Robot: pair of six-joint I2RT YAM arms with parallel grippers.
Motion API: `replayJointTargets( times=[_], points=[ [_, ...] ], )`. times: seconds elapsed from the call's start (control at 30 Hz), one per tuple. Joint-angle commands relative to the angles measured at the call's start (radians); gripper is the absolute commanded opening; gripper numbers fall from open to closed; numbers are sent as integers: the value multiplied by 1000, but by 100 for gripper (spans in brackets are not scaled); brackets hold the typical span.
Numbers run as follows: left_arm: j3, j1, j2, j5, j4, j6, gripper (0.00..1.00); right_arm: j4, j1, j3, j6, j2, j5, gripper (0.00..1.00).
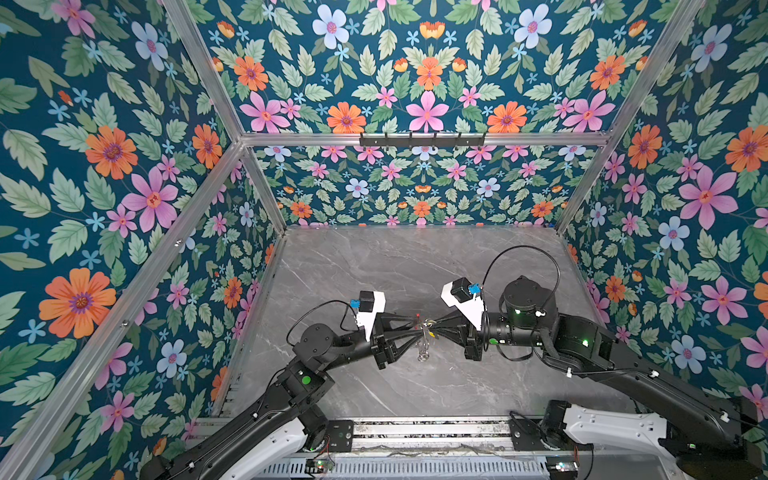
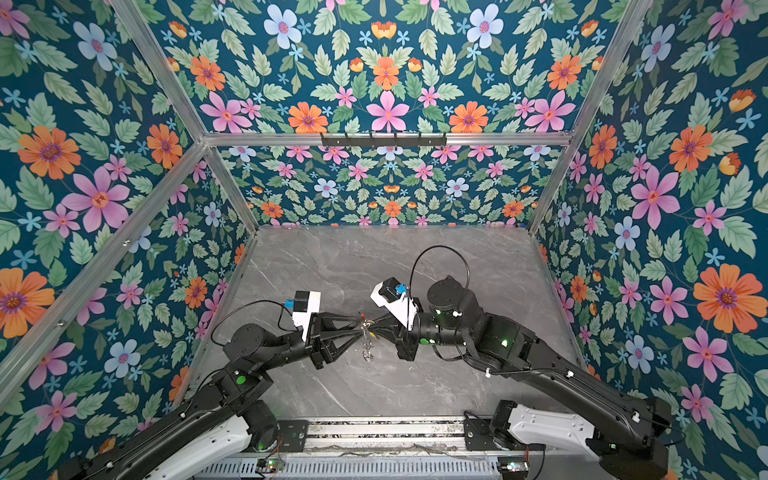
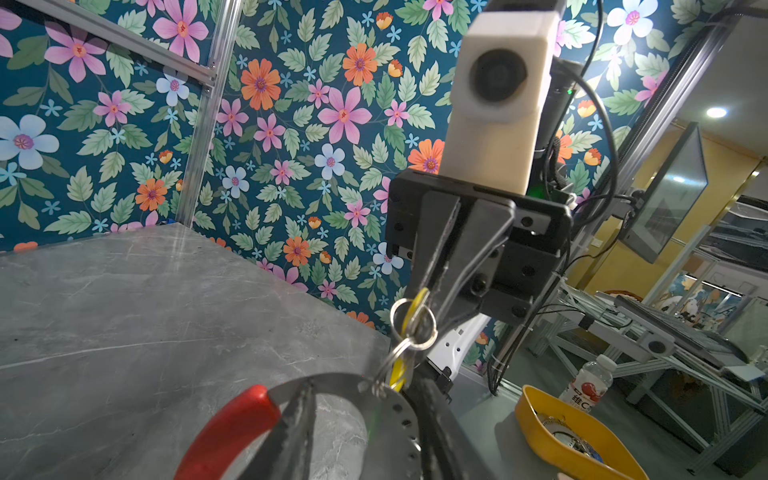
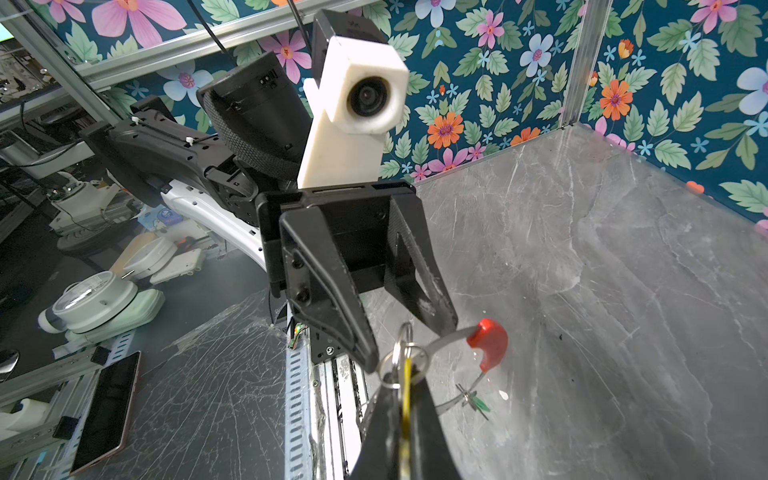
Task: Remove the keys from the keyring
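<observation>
**A:** Where do the two arms meet?

**B:** In both top views, just below the middle of the frame, over the grey marble-patterned tabletop. The left gripper and the right gripper point at each other, tip to tip and very near.

**A:** And the large thin grey keyring?

**B:** It is right between those tips. In the top views it shows edge-on and reaches down the frame from them. Its red curved segment sits beside one left fingertip.

**A:** What does the right gripper do?

**B:** It is clenched on the short yellow key. The key's flat blade runs between the pressed fingers and passes through the small silver loops that link it to the keyring.

**A:** And the left one?

**B:** Its fingers stand apart. One tip lies against the grey band next to the red part, the other just beside the loops. I cannot tell whether they pinch the band or only touch it.

**A:** The other key?

**B:** The dark metal key with a bright green tag hangs on the keyring's far arc, apart from both grippers.
</observation>
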Motion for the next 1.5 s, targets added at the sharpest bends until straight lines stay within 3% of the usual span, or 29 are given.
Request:
replayJointTargets(
  times=[0.0, 0.27, 0.57, 0.93, 1.47],
  points=[
    [22, -2, 11, 1, 9, 55, 42, 46, 0, 8, 5, 3, -13, 0],
    [47, -1, 39, 18, -12, 103, 48, 47, 1, 3, 7, 7, -27, 0],
    [34, -1, 38, 93, 50, 75, 18, 46, 0, 0, 5, 8, -18, 0],
    [29, -1, 18, 78, 51, 64, 1, 43, -1, -3, 3, 4, -7, 0],
    [44, -1, 6, 53, 62, 41, 0, 32, -1, -28, 29, -8, -10, 0]
  ],
)
